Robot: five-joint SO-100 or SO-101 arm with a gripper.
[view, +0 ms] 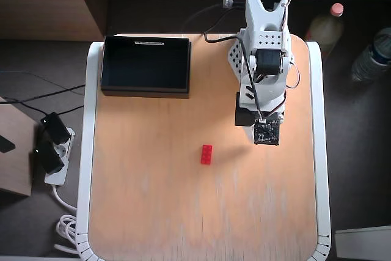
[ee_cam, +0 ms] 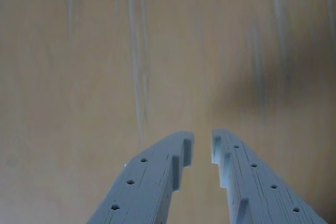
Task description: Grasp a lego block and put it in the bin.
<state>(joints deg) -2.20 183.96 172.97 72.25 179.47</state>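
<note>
Overhead view: the bin (view: 146,65) sits on the surface (view: 153,212) at its upper-left corner. The arm (view: 264,59) stands at the upper right, well apart from the bin. The block (view: 206,154) lies on the surface near the centre, below and right of the bin, left of and below the arm's tip. Bottles (view: 371,56) stand off the surface, right of the arm.

in the overhead view the gripper's fingertips are hidden under the arm (view: 264,90); the table (ee_cam: 79,77) is blurred in the wrist view.
</note>
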